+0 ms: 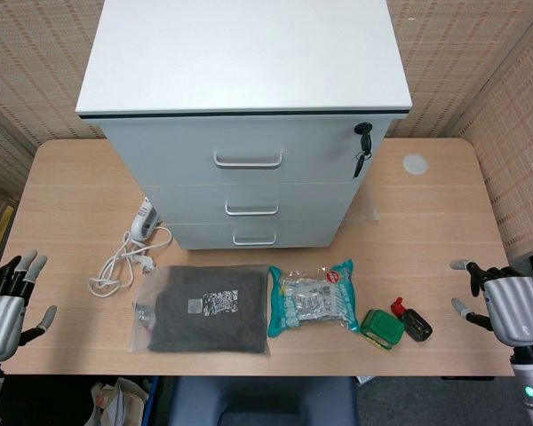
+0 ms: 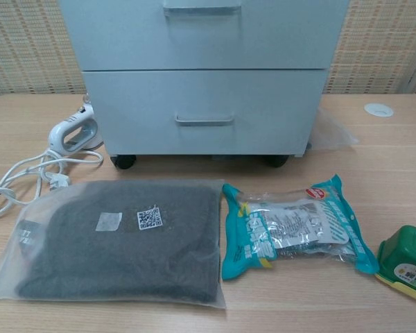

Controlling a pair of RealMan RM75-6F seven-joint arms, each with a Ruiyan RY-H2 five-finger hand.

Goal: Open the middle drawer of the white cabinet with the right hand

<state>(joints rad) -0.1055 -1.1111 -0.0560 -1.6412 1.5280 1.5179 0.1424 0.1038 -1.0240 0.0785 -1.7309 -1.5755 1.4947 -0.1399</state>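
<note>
The white cabinet (image 1: 249, 115) stands at the back of the table with all three drawers closed. Its middle drawer (image 1: 249, 203) has a metal handle (image 1: 251, 210); in the chest view that handle (image 2: 202, 9) shows at the top edge above the bottom drawer (image 2: 204, 111). My right hand (image 1: 505, 306) hovers at the table's right front corner, fingers spread, holding nothing, far from the cabinet. My left hand (image 1: 4, 306) hangs at the left front edge, fingers apart and empty. Neither hand shows in the chest view.
A dark garment in a clear bag (image 1: 202, 308), a teal snack pack (image 1: 314, 298), a green box (image 1: 382, 328) and a small black-and-red item (image 1: 412, 319) lie along the front. A white corded appliance (image 1: 145, 220) sits left of the cabinet. Keys (image 1: 362, 146) hang from the top drawer's lock.
</note>
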